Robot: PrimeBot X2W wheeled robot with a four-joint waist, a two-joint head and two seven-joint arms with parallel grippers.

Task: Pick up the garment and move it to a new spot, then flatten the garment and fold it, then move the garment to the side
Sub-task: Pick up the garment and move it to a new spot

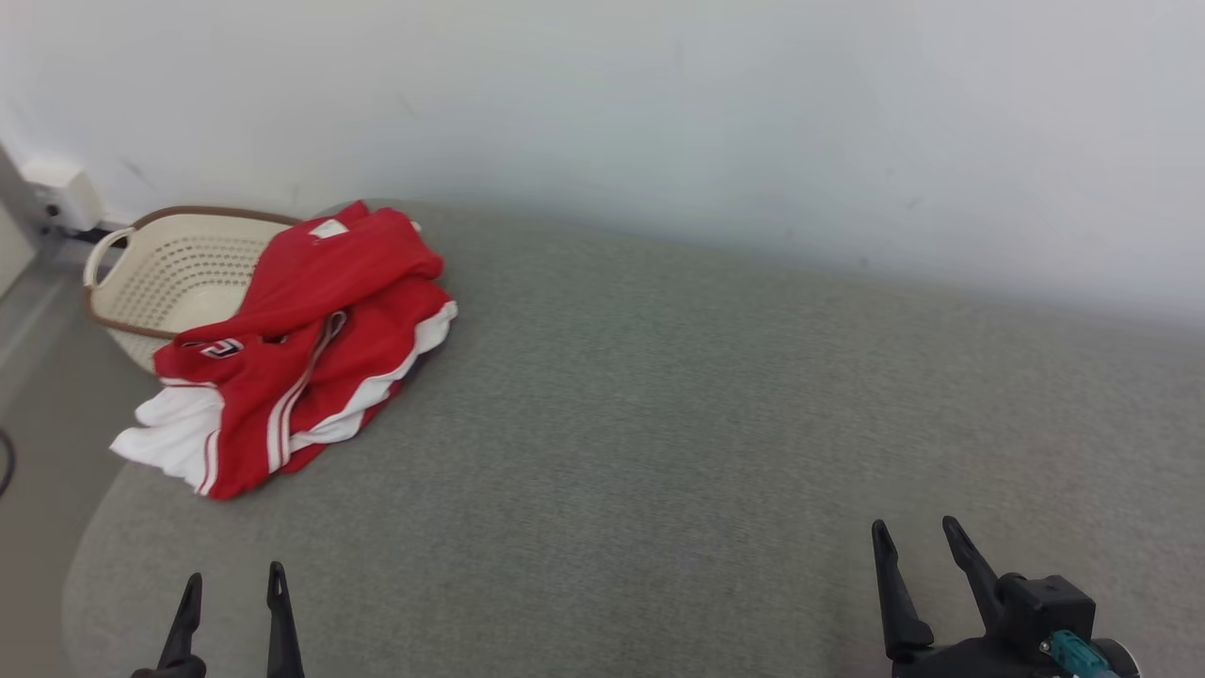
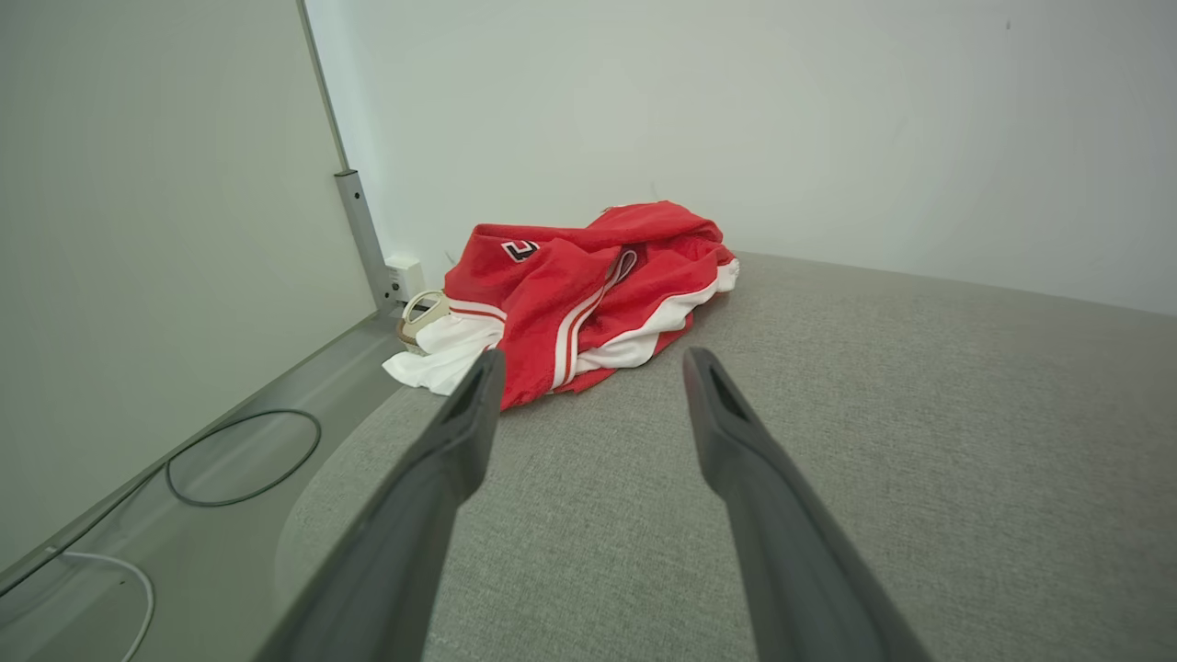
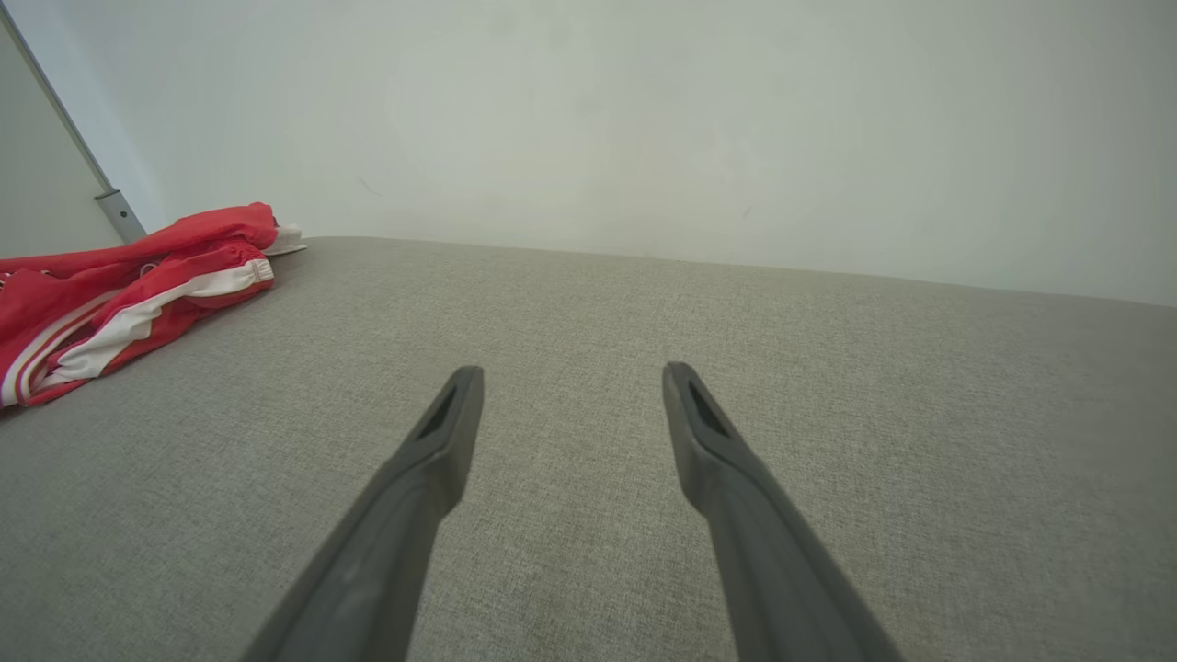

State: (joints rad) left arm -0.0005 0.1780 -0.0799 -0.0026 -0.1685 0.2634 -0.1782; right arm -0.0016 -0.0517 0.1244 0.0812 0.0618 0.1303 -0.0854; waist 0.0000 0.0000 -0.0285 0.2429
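Grey surface (image 1: 706, 424) under garment (image 1: 301, 348), white wall (image 1: 659, 94)

This is a bare indoor room, more like a test space or laundry corner than a furnished home, though which one cannot be told. A wide flat surface (image 1: 659, 424) covered in grey woven cloth, rounded at its near left corner, runs up to a plain white wall (image 1: 659, 94). At its far left corner stands a cream laundry basket (image 1: 169, 273) with a red and white garment (image 1: 311, 339) draped across it. Further left, the grey floor (image 1: 38, 424) carries a loose black cable (image 2: 244, 460). A white socket box (image 1: 61, 193) sits low beside a metal post (image 2: 363, 234) edging a plain panel (image 2: 138, 230).
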